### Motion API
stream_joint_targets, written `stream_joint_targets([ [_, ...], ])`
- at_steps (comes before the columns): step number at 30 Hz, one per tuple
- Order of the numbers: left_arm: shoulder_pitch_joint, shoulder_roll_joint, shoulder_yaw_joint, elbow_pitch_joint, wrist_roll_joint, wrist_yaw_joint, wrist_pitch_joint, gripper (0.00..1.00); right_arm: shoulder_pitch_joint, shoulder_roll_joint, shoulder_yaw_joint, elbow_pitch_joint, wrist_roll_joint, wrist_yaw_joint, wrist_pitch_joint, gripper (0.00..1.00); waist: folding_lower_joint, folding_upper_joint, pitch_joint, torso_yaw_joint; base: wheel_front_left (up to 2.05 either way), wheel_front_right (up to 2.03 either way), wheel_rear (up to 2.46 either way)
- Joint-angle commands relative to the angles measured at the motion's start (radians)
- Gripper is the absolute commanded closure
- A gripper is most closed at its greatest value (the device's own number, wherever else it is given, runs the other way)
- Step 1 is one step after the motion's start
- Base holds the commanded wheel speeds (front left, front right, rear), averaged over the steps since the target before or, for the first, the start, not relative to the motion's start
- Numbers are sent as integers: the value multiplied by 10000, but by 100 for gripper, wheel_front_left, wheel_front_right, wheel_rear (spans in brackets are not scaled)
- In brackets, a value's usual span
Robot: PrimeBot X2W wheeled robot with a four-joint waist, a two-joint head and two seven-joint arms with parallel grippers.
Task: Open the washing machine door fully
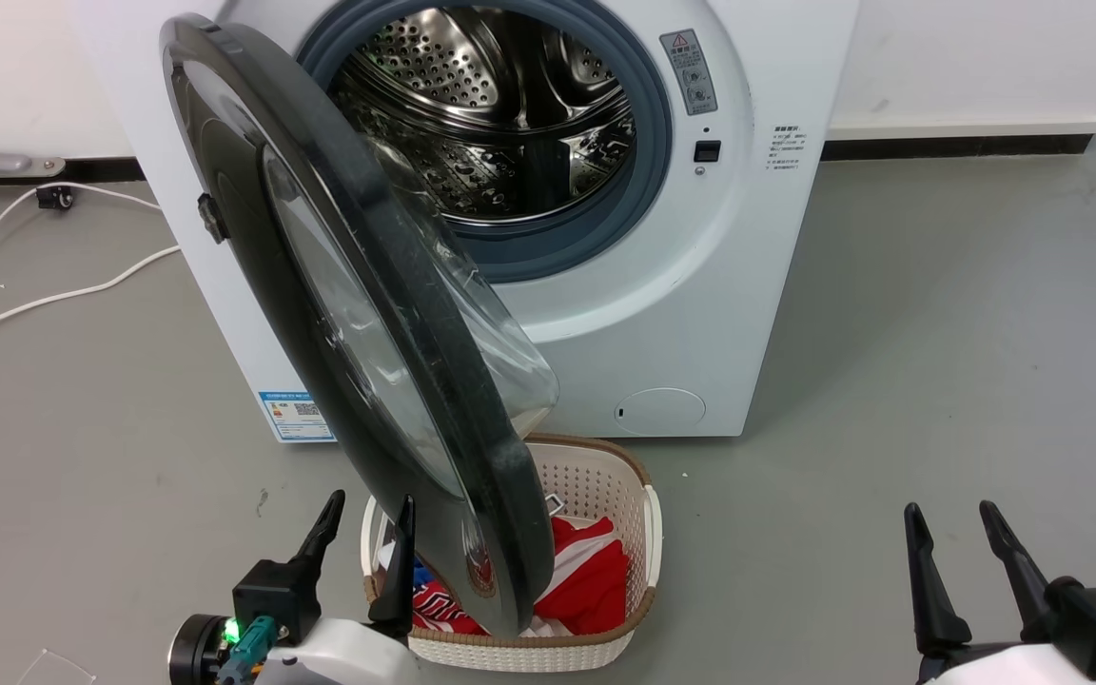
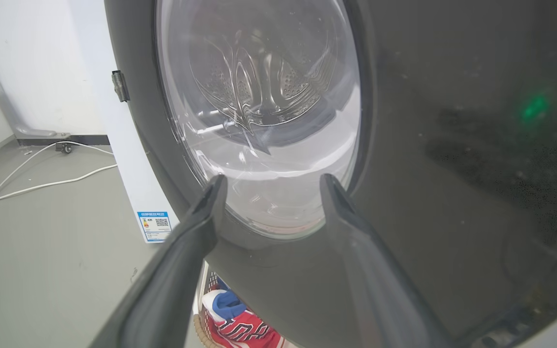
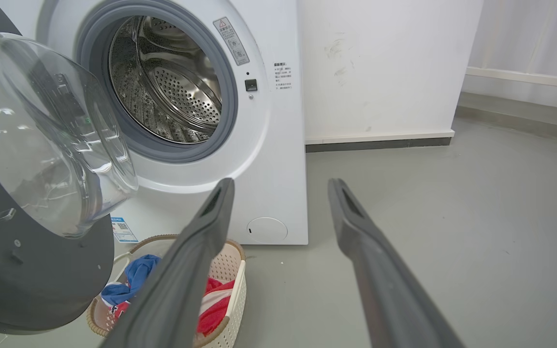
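Note:
The washing machine door (image 1: 358, 323), round with a glossy black rim and a clear bulging glass bowl, stands swung out towards me, hinged at the machine's left, roughly edge-on in the head view. Behind it the steel drum (image 1: 500, 124) lies exposed inside its grey rubber ring. My left gripper (image 1: 367, 518) is open, low at the door's outer face near its bottom edge; the left wrist view has the door (image 2: 452, 145) close ahead of the fingers (image 2: 196, 227). My right gripper (image 1: 952, 528) is open and empty over bare floor at the lower right, well clear of the door (image 3: 32, 270).
A white laundry basket (image 1: 648, 533) with red and blue clothes sits on the floor under the door's lower edge. White cables (image 1: 44, 295) trail across the grey floor to the left. Open floor lies right of the white machine (image 1: 700, 314).

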Motion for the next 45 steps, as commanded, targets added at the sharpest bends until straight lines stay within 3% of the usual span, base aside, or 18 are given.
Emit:
stream_joint_targets([
  [1,24,-23,7,30,-34,-34,-26,0,-219,47,-6,66,-30,-2,-51,0,0,0,8,10,0,0,0],
  [13,-106,-37,-20,-14,56,35,-26,0,-488,63,43,351,-177,-2,-123,0,0,0,64,47,0,0,0],
  [14,-116,-46,-9,-52,26,38,-26,53,-506,65,45,362,-198,-2,-123,0,0,0,77,56,0,0,0],
  [15,-125,-51,0,-73,0,35,-26,97,-524,66,55,363,-206,-2,-130,0,0,0,95,66,0,0,0],
  [16,-129,-61,-10,-85,-19,34,-26,100,-540,68,55,371,-211,-2,-124,0,0,0,112,75,0,0,0],
  [28,-370,-117,136,-1017,97,302,-26,100,-645,78,-104,352,-276,-2,-144,0,0,0,390,348,0,0,0],
  [36,-617,-151,199,-3261,319,650,-26,100,-771,82,-131,380,-246,-2,-189,0,0,0,490,511,0,0,0],
  [45,-876,-183,-662,-5949,476,776,159,100,-753,86,-125,452,-176,-2,-187,0,0,0,445,543,0,0,0],
])
